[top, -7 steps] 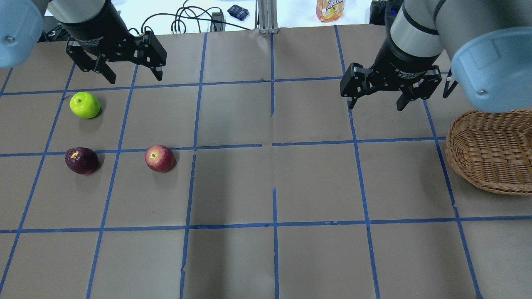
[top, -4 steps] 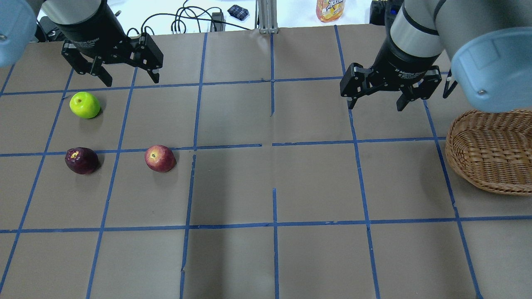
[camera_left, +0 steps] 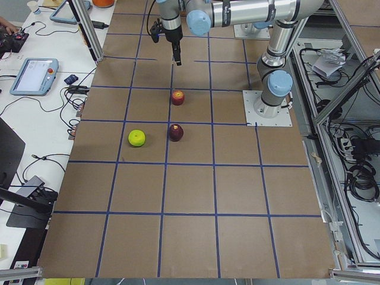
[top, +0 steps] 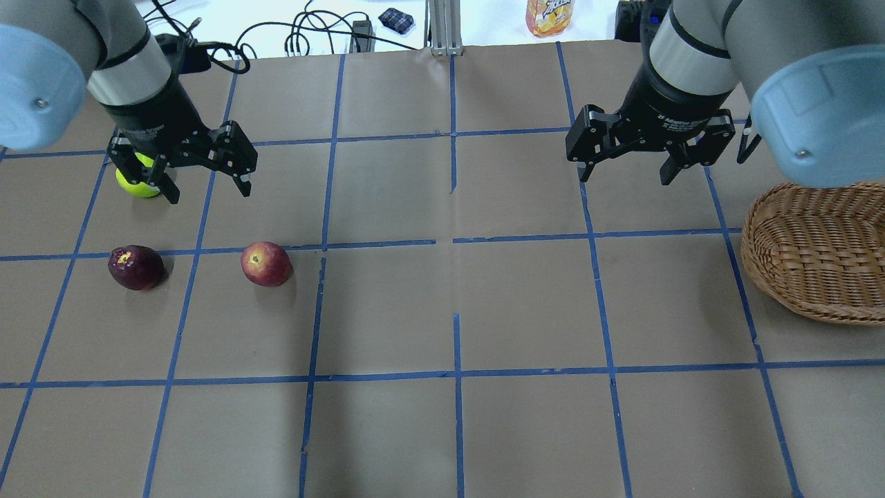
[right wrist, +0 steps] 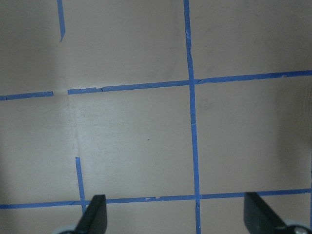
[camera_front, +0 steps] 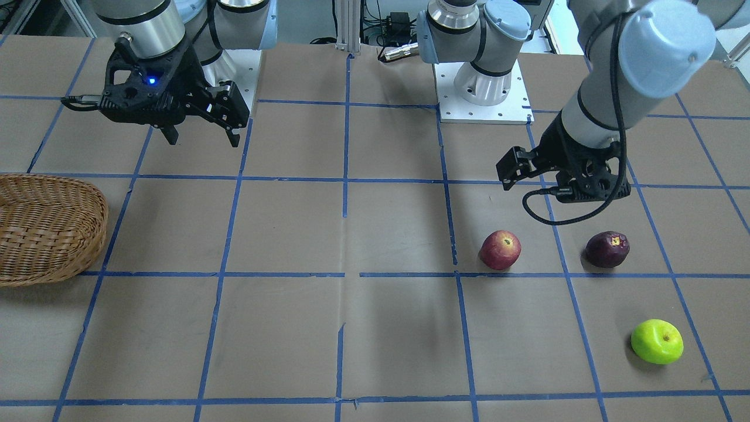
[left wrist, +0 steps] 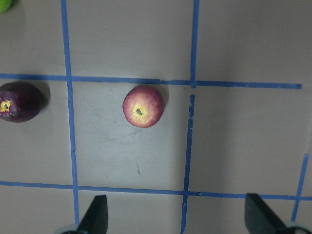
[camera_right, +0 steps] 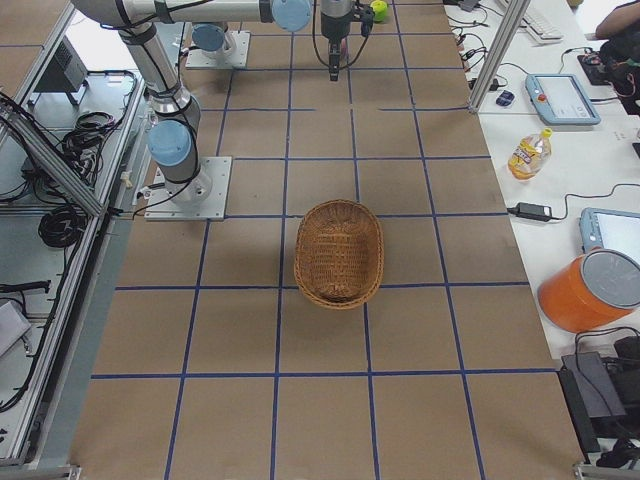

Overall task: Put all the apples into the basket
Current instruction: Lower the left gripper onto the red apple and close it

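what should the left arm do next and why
Probably slide the left gripper over the red apple, centring it between the open jaws, then lower. The gripper hangs empty above the table. Its wrist view shows that apple lying free ahead of the fingers, slightly off their midline, with the purple apple farther to the side.

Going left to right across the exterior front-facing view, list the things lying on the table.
basket → red apple → dark maroon apple → green apple
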Available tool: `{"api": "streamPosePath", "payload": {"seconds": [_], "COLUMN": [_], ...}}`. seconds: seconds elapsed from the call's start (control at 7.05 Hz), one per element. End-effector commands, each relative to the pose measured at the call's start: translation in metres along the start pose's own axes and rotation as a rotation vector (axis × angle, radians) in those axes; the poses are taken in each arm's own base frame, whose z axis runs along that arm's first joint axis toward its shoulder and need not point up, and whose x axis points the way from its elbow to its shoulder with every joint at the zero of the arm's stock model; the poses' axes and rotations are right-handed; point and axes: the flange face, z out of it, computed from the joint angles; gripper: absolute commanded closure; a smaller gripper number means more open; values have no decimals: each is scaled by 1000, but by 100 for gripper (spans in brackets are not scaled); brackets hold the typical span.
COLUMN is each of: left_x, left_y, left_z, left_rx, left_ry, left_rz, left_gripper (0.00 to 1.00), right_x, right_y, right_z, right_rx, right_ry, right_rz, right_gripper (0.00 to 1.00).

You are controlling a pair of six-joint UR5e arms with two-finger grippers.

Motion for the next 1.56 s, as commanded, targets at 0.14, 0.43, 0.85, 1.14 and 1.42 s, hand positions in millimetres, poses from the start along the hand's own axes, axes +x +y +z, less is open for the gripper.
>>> {"api": "streamPosePath", "payload": {"seconds": [0.14, 0.43, 0.85, 1.14, 1.42], "left_x": [-24, -22, -20, -20, -20], "left_y": [-8, -9, -29, -32, -33], "left_z": [139, 169, 202, 205, 207], "left_rx": [42, 31, 58, 69, 73], "left_ry": [24, 40, 76, 72, 71], "left_rz": [-12, -22, -27, -24, -30], "left_gripper": [0, 0, 0, 3, 55], "right_x": [0, 0, 0, 0, 0], "right_y": [0, 0, 0, 0, 0], "right_z": [0, 0, 0, 0, 0], "right_rx": [1, 1, 1, 1, 1], "right_ry": [0, -2, -2, -2, -2], "right_rz": [1, 0, 0, 0, 0], "right_gripper": [0, 0, 0, 0, 0]}}
